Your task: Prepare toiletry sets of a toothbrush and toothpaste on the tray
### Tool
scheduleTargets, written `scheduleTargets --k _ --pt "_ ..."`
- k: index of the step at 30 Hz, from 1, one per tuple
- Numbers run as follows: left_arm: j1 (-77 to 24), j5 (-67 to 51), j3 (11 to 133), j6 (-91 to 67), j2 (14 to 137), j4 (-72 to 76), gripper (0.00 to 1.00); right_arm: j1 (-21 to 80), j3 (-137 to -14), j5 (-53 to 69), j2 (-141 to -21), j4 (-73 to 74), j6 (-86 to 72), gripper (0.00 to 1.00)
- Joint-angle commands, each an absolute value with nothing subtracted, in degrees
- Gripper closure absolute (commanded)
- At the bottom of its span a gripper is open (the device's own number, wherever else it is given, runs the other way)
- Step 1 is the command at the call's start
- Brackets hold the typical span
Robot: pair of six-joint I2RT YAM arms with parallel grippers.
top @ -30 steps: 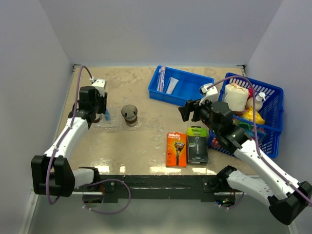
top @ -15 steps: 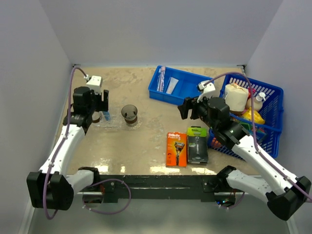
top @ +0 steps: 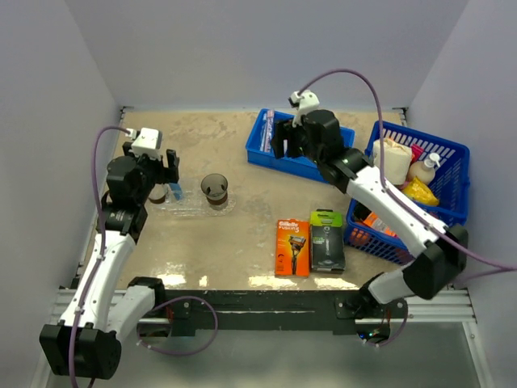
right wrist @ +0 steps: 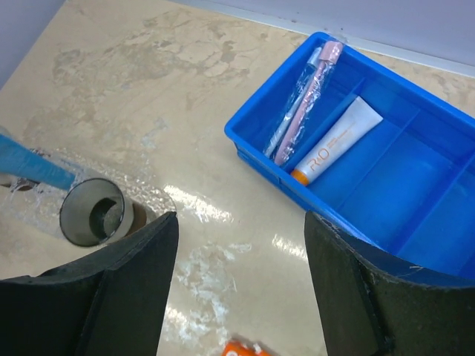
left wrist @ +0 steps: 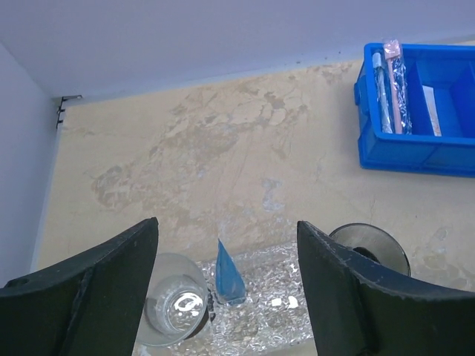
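Observation:
The clear tray point(top: 190, 207) lies at the left and also shows in the left wrist view point(left wrist: 312, 315). It holds a clear cup point(left wrist: 172, 310), a brownish cup point(top: 214, 188) and a blue strip-like item point(left wrist: 228, 276). My left gripper point(top: 164, 167) is open and empty, above the clear cup and blue item point(left wrist: 226, 248). The blue bin point(right wrist: 415, 222) holds wrapped toothbrushes point(right wrist: 306, 95) and a white toothpaste tube with an orange end point(right wrist: 335, 141). My right gripper point(top: 289, 148) is open and empty, above the table just in front of the bin point(right wrist: 241, 222).
An orange razor pack point(top: 292, 246) and a black-green razor pack point(top: 326, 240) lie at the front centre. A blue lattice basket point(top: 443, 149) full of goods stands at the right. Walls close in at the left, back and right.
My right gripper has swung from beside the basket back and left to above the table in front of the blue bin. My left gripper has drawn back a little from the tray. Both stay open.

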State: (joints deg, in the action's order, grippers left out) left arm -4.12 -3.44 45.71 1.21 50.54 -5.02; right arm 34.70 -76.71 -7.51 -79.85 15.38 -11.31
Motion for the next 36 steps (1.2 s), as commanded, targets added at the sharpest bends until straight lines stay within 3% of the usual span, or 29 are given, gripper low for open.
scheduleTargets --k 1,12,29,36 --pt "-3.60 -2.90 44.38 0.70 50.19 -2.46 0.21 34.37 -86.73 -5.98 -89.61 17.05 -10.02 0.30" --pt "-3.69 -1.85 42.98 0.62 48.87 -2.55 0.21 27.34 -105.20 -7.99 -111.87 24.43 -15.55 0.40" --pt "-3.69 -1.32 42.63 0.62 49.13 -3.08 0.21 25.05 -110.65 -12.75 -127.26 25.58 -19.51 0.46" --pt "-3.69 -0.44 42.63 0.88 49.22 -3.43 0.21 24.87 -111.97 -14.06 -130.69 26.37 -22.32 0.43"
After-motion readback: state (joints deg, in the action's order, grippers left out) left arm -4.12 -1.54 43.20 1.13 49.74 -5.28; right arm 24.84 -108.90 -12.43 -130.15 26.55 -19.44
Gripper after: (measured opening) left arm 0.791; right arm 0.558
